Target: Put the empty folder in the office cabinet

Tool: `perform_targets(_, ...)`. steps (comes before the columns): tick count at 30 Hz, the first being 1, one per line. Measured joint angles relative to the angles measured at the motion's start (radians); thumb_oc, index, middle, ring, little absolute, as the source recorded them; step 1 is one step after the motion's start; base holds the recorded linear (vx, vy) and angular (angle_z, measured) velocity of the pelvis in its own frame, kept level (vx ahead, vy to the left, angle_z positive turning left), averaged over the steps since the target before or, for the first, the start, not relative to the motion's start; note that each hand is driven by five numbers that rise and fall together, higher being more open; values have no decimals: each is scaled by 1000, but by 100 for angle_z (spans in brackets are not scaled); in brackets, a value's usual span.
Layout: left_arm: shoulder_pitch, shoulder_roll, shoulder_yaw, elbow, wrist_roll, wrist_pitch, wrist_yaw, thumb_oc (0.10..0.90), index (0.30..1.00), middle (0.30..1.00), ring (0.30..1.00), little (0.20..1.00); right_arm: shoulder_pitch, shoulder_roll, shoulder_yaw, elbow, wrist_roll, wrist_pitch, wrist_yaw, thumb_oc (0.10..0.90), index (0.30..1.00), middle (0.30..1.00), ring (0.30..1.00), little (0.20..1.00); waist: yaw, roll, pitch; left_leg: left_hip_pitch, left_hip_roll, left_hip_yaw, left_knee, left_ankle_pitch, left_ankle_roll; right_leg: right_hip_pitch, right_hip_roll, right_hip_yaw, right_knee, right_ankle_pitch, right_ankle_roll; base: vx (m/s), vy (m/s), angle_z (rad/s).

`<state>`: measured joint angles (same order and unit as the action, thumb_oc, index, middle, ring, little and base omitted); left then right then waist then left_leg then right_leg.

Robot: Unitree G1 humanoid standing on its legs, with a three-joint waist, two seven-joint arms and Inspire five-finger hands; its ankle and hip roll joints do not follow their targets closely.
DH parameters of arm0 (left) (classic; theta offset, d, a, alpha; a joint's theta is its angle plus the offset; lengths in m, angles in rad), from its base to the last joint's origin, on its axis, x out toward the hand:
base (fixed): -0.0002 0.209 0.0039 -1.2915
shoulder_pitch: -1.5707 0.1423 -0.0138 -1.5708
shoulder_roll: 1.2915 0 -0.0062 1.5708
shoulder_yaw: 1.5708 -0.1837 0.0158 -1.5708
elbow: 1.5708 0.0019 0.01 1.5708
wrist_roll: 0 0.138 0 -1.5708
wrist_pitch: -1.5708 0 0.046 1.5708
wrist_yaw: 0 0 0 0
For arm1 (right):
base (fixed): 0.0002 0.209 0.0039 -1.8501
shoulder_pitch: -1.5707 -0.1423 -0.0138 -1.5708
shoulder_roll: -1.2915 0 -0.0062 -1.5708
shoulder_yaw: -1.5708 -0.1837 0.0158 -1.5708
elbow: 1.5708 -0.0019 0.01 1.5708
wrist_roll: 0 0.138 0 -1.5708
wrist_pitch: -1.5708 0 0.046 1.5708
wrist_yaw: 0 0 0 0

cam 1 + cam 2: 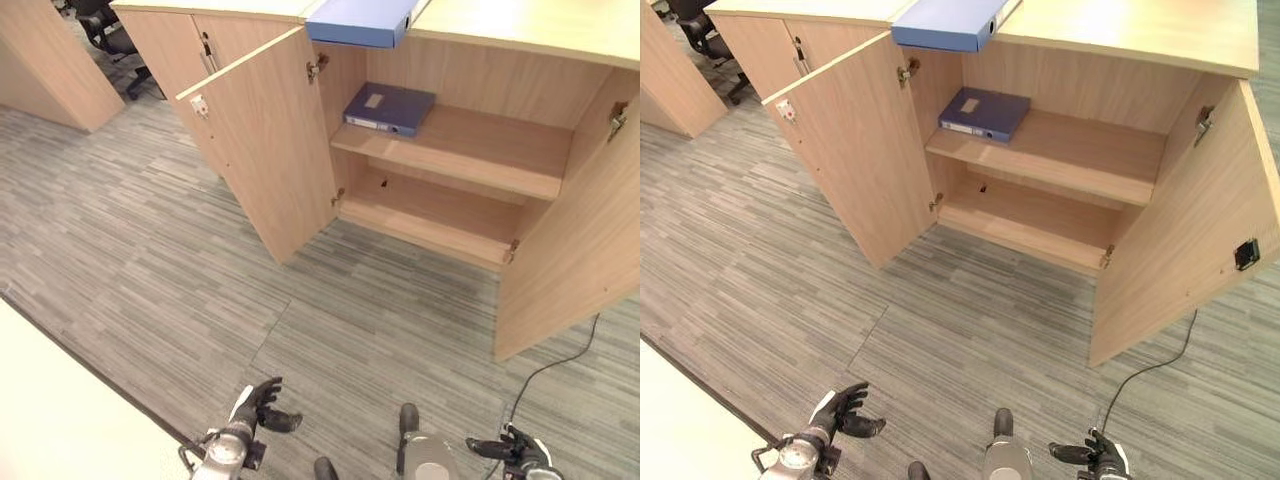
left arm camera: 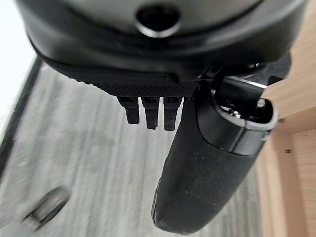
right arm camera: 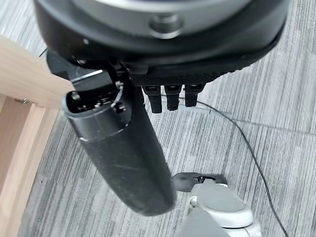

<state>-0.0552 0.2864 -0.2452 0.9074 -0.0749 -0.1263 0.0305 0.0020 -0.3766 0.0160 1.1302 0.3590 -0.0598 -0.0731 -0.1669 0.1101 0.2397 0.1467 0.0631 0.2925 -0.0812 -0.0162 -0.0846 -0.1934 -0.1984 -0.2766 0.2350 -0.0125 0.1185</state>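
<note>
I had the office cabinet (image 1: 470, 150) in front of me with both doors swung wide. One blue folder (image 1: 389, 108) lay flat on the cabinet's upper shelf, toward the hinge side of the left door (image 1: 265, 150). A second, lighter blue folder (image 1: 362, 22) sat on the cabinet's top, overhanging its front edge just above the opening. I could not tell which of the two was the empty one, or whether the job was already done.

Risks as I judged them: if the folder on top was the one to move, a careless reach could nudge it off the overhanging edge to the carpet (image 1: 150, 230) before I had a grip. Both hands hung well short of the cabinet, so any reach meant stepping in, and the open right door (image 1: 570, 240) stood out into that path; an arm could clip it. A black cable (image 1: 545, 370) trailed on the carpet below that door, a snag risk for the step forward.

Left hand (image 1: 258, 404): low, far from the cabinet, fingers loosely spread with the thumb standing out, holding nothing. Right hand (image 1: 512, 450): likewise low and clear of the cabinet, fingers relaxed, empty. Neither touched anything.
</note>
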Motion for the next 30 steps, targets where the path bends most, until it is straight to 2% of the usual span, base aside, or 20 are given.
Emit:
perform_targets(3, -17, 0, 7, -14, -32, -6, 2, 800, 900, 900, 900, 900, 13, 2, 10, -40, 9, 3, 3, 800, 900, 900, 900, 900, -7, 17, 6, 0, -13, -10, 0, -17, 4, -70, -38, 18, 155, -79, 7, 243, -218, 8)
perform_targets(4, -16, -6, 8, -14, -51, -5, 3, 800, 900, 900, 900, 900, 20, 3, 11, -60, 11, 7, 4, 800, 900, 900, 900, 900, -18, 26, 7, -2, -4, -24, 0, -18, 0, -92, -33, 22, 195, -98, -3, 257, -252, 34)
perform_targets(6, -5, -14, 12, -19, -83, -6, 5, 800, 900, 900, 900, 900, 28, 6, 13, -103, 16, 7, 10, 800, 900, 900, 900, 900, -22, 40, 7, -4, 23, -39, 0, -20, -26, -99, -12, 10, 172, -91, -23, 289, -274, 23)
perform_targets(7, 5, -22, 13, -21, -98, -6, 2, 800, 900, 900, 900, 900, 28, 4, 11, -125, 16, 4, 9, 800, 900, 900, 900, 900, -20, 57, 5, -6, 45, -48, 12, -8, -51, -77, -4, -29, 145, -78, -42, 294, -285, -2)
perform_targets(8, 6, -30, 12, -31, -116, -4, 1, 800, 900, 900, 900, 900, 20, -1, 13, -177, 16, 3, 8, 800, 900, 900, 900, 900, -23, 43, 14, -21, 56, -84, 77, 11, -87, -57, -5, -33, 143, -83, -54, 384, -376, -8)
perform_targets(11, 13, -39, 5, -122, -134, -11, 2, 800, 900, 900, 900, 900, 31, -55, 38, -350, 14, -13, 9, 800, 900, 900, 900, 900, -22, 31, 16, -66, 85, -140, 248, 11, -120, -6, 15, -39, 99, -90, -74, 282, -293, -11)
perform_targets(13, -6, -38, 3, -168, -156, -20, 2, 800, 900, 900, 900, 900, 8, -74, 47, -412, 12, -32, 11, 800, 900, 900, 900, 900, -28, 16, 18, -89, 92, -165, 313, 38, -144, 15, 27, -31, 93, -105, -90, 394, -396, -11)
perform_targets(14, -37, -41, -2, -193, -161, -30, 2, 800, 900, 900, 900, 900, 12, -89, 49, -469, 0, -40, 10, 800, 900, 900, 900, 900, -21, 0, 20, -114, 100, -151, 386, 62, -135, 26, 34, -30, 94, -100, -98, 444, -382, -15)
perform_targets(16, -49, -40, -5, -223, -180, -31, 3, 800, 900, 900, 900, 900, -3, -97, 66, -501, -3, -45, 18, 800, 900, 900, 900, 900, -18, -30, 17, -111, 103, -158, 429, 96, -156, 46, 38, -12, 86, -101, -106, 405, -242, -33)
perform_targets(17, -55, -34, -6, -262, -194, -33, 2, 800, 900, 900, 900, 900, -25, -100, 93, -528, -3, -44, 19, 800, 900, 900, 900, 900, -8, -58, 20, -132, 105, -154, 502, 135, -154, 69, 51, 16, 69, -118, -107, 369, -82, -67)
perform_targets(18, -54, -32, -9, -307, -198, -33, 2, 800, 900, 900, 900, 900, -26, -94, 100, -558, -3, -43, 19, 800, 900, 900, 900, 900, 18, -87, 20, -165, 108, -139, 583, 166, -140, 83, 64, 55, 49, -120, -138, 577, 17, -77)
perform_targets(20, -46, -33, -20, -360, -199, -36, 0, 800, 900, 900, 900, 900, -21, -81, 111, -589, -3, -44, 20, 800, 900, 900, 900, 900, 46, -115, 21, -184, 125, -100, 639, 161, -130, 123, 75, 75, 5, -91, -145, 439, 86, -62)
perform_targets(21, -37, -32, -29, -404, -208, -37, -9, 800, 900, 900, 900, 900, 5, -66, 118, -631, -3, -45, 21, 800, 900, 900, 900, 900, 53, -131, 18, -198, 142, -62, 606, 123, -121, 176, 97, 94, -61, -83, -163, 491, 214, -56)
perform_targets(22, -35, -34, -29, -427, -225, -53, -20, 800, 900, 900, 900, 900, 6, -64, 138, -652, -3, -46, 29, 800, 900, 900, 900, 900, 78, -138, 19, -243, 162, -45, 572, 118, -110, 179, 106, 105, -66, -70, -141, 680, 272, -49)
perform_targets(23, -23, -34, -29, -447, -234, -52, -23, 800, 900, 900, 900, 900, 19, -66, 150, -676, -3, -47, 34, 800, 900, 900, 900, 900, 82, -133, 3, -239, 171, -21, 469, 101, -94, 190, 120, 112, -101, -65, -148, 553, 201, -70)
perform_targets(24, -2, -29, -27, -478, -235, -53, -21, 800, 900, 900, 900, 900, 22, -61, 169, -700, -3, -46, 45, 800, 900, 900, 900, 900, 100, -118, -1, -232, 181, -24, 258, 103, -99, 213, 155, 149, -147, -54, -133, 389, 117, -53)
perform_targets(25, 0, -29, -27, -482, -235, -53, -21, 800, 900, 900, 900, 900, 23, -62, 170, -707, -3, -47, 49, 800, 900, 900, 900, 900, 103, -108, -2, -235, 198, -22, 202, 121, -101, 232, 166, 136, -176, -23, -142, 418, 97, -63)
perform_targets(26, 2, -29, -28, -482, -235, -51, -20, 800, 900, 900, 900, 900, 24, -55, 180, -707, -3, -47, 53, 800, 900, 900, 900, 900, 118, -105, -1, -253, 202, -27, 158, 149, -106, 248, 177, 160, -190, -24, -129, 633, 128, -40)
perform_targets(28, 11, -30, -30, -485, -233, -50, -20, 800, 900, 900, 900, 900, 38, -58, 198, -711, -3, -46, 57, 800, 900, 900, 900, 900, 139, -90, -7, -255, 199, -91, -6, 188, -117, 297, 195, 200, -249, -44, -124, 619, 75, -50)
perform_targets(30, 21, -28, -31, -484, -231, -49, -20, 800, 900, 900, 900, 900, 44, -56, 208, -707, -3, -44, 61, 800, 900, 900, 900, 900, 172, -85, -4, -315, 195, -158, -7, 223, -116, 346, 186, 254, -285, -52, -134, 517, 53, -62)
